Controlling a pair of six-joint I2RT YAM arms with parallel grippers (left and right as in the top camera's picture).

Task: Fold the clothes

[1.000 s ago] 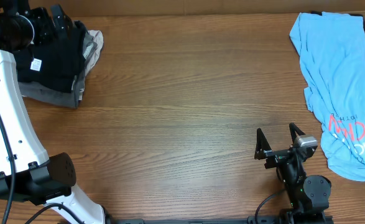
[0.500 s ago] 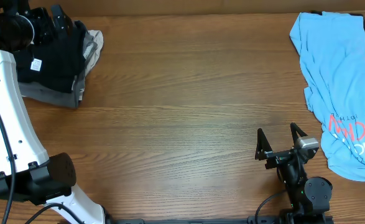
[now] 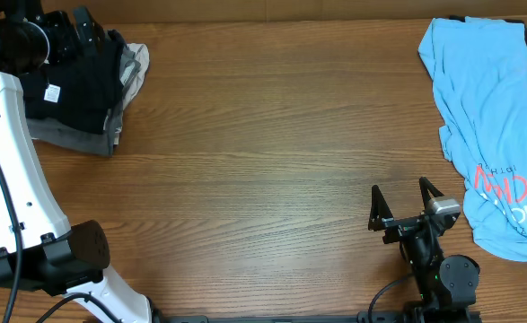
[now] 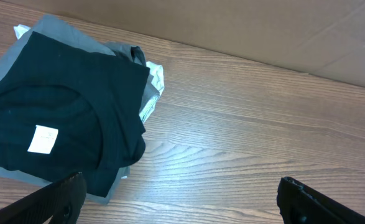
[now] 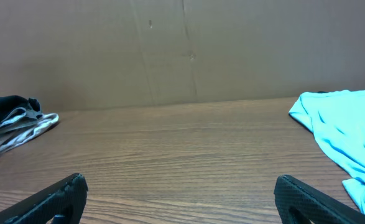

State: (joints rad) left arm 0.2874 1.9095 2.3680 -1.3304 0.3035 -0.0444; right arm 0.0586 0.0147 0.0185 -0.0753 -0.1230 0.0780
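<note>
- The left fingers (image 4: 51, 202) stand spread wide and hold nothing, poised above the counter's (image 3: 263, 135) far left corner.
- Just ahead of them lies the black T-shirt (image 4: 64, 112), its white label (image 4: 43, 139) facing up. It is bundled into a compact pile on top of a grey garment (image 4: 51, 28).
- The right fingers (image 5: 313, 199) are parted just as wide and are equally empty. They are low at the near edge of the counter and point across bare wood.
- The light blue T-shirt (image 3: 487, 108), red lettering showing near its hem, sprawls rumpled along the right side. It is close to the right fingers but not touching them.
- The black T-shirt looks dealt with and stacked, so the step in hand appears to be the turn to the next garment, with nothing gripped yet.
- The next move likely calls for the right arm to swing toward the light blue T-shirt, pinch an edge and draw it to the open middle. The left arm would then help spread it flat before any fold.
</note>
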